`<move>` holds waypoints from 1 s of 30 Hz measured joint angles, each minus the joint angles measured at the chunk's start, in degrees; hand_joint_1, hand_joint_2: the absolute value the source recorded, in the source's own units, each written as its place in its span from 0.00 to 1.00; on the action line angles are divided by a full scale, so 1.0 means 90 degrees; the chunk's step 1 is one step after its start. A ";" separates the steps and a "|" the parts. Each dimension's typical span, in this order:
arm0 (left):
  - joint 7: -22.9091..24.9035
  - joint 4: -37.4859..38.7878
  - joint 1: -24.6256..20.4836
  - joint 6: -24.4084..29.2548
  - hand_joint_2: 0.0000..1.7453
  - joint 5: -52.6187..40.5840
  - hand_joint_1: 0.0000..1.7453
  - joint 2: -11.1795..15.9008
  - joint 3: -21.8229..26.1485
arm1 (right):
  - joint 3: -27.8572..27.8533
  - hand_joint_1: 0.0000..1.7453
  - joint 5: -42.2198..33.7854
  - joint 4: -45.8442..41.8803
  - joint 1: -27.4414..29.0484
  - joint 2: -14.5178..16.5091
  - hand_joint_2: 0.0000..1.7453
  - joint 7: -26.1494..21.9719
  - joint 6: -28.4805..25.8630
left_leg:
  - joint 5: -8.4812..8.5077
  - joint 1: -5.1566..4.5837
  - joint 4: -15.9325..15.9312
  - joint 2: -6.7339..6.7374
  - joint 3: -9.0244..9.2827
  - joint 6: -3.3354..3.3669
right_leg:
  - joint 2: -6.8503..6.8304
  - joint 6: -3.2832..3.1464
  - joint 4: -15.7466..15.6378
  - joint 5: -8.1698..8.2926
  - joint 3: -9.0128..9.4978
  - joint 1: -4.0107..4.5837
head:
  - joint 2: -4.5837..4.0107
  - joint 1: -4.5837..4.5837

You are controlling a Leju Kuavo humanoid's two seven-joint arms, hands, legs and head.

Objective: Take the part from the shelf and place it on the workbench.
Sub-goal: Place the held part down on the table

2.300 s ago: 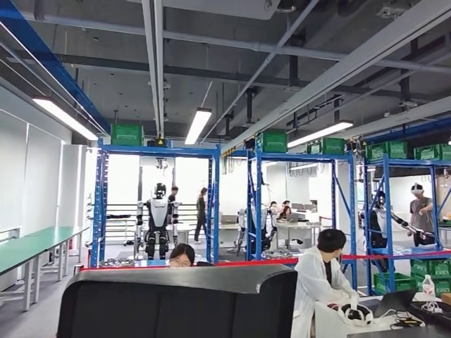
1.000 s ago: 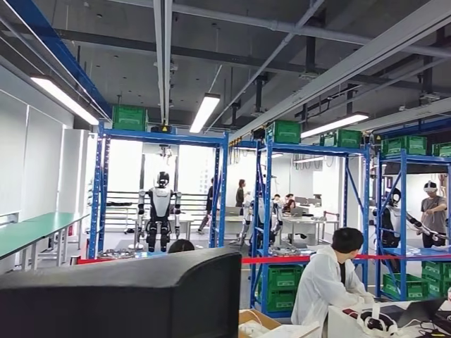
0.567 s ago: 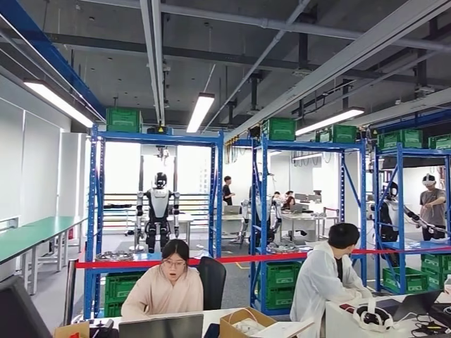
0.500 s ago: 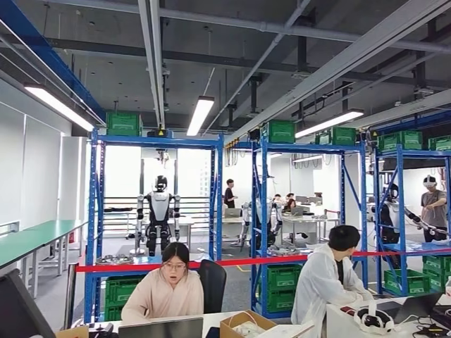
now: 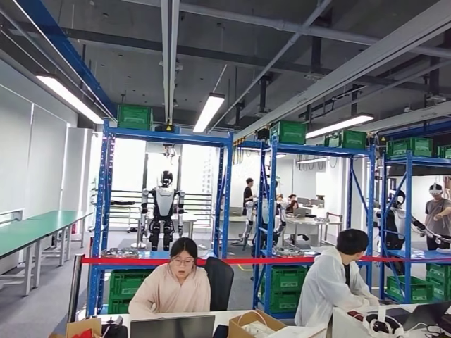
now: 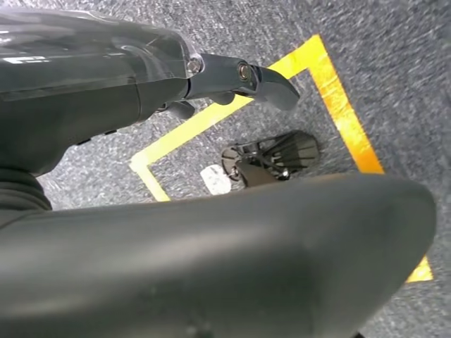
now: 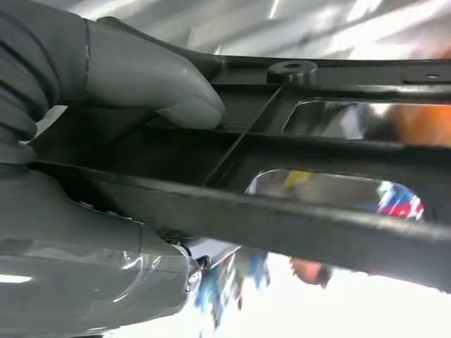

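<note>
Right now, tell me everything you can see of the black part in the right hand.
The black part looks like a flat frame of matte dark plastic or metal: long bars, a diagonal strut, open windows between them and a round boss on one bar. It runs across the right wrist view. The right hand holds it, thumb on top. Its full outline is cut off.

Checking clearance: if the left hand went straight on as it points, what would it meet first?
Probably the grey floor by the yellow tape; nothing nearer shows ahead of the left hand, depth unclear.
</note>
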 joint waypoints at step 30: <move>-0.0140 -0.0013 -0.0133 -0.0061 0.00 -0.0332 0.00 -0.0078 -0.0197 | -0.0445 1.00 0.3959 0.2168 0.0695 -0.0208 1.00 0.1541 -0.2443 | -0.0008 -0.0021 0.0013 -0.0006 0.0006 0.0022 | 0.0004 -0.0003 -0.0270 0.0164 0.0082 -0.0006 | 0.0000 -0.0012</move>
